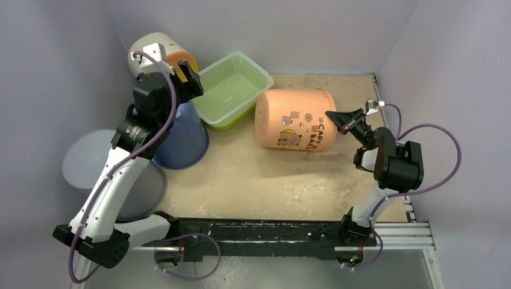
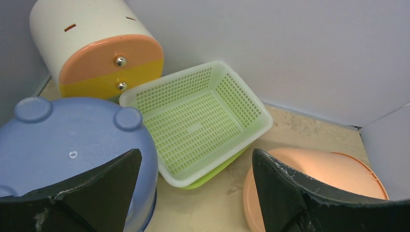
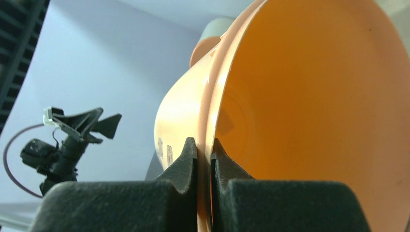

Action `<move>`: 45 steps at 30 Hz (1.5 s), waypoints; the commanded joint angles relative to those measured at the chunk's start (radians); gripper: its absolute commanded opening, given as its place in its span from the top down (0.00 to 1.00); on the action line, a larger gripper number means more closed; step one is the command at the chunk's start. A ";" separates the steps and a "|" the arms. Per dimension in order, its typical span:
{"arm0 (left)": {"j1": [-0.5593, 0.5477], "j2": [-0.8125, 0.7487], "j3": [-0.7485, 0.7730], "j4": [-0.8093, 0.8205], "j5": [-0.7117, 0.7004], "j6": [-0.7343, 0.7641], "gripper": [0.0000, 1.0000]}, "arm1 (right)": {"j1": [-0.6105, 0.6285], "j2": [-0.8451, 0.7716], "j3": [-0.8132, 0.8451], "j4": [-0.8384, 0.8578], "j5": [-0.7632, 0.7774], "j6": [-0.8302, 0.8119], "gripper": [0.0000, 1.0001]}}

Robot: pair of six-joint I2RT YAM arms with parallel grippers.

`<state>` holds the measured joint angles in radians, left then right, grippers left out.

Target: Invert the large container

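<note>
While the large orange container (image 1: pixel 292 120) lies on its side at centre right of the top view, its open mouth towards the right edge of the frame, we see the right gripper (image 3: pixel 203 145) pinching its rim, one finger inside the mouth and one outside on the wall. In the upper left of the top view our left gripper (image 1: pixel 187 75) hangs with its fingers spread wide, holding nothing, above a blue tub (image 1: pixel 184 141) that stands upside down. A green mesh basket (image 1: pixel 232 90) sits tilted between that tub and the container. A white and orange cylinder (image 1: pixel 158 51) lies on its side in the upper left corner.
</note>
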<state>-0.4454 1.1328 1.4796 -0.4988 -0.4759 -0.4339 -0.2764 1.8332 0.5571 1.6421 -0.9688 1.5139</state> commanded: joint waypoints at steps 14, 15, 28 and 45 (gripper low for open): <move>0.004 0.016 0.057 0.008 -0.001 0.015 0.19 | -0.171 0.233 0.053 0.384 -0.066 -0.043 1.00; 0.003 0.017 0.054 0.009 0.001 0.015 0.19 | -0.186 0.251 0.058 0.382 -0.065 -0.057 1.00; 0.002 0.029 0.020 0.036 0.019 0.006 0.19 | -0.280 0.388 0.147 0.386 -0.061 -0.052 0.68; 0.004 0.064 -0.030 0.075 0.042 -0.009 0.19 | -0.317 0.252 0.235 -0.013 -0.010 -0.274 0.65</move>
<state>-0.4454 1.1885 1.4590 -0.4816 -0.4541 -0.4351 -0.5896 2.2002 0.7460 1.5894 -0.9913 1.3251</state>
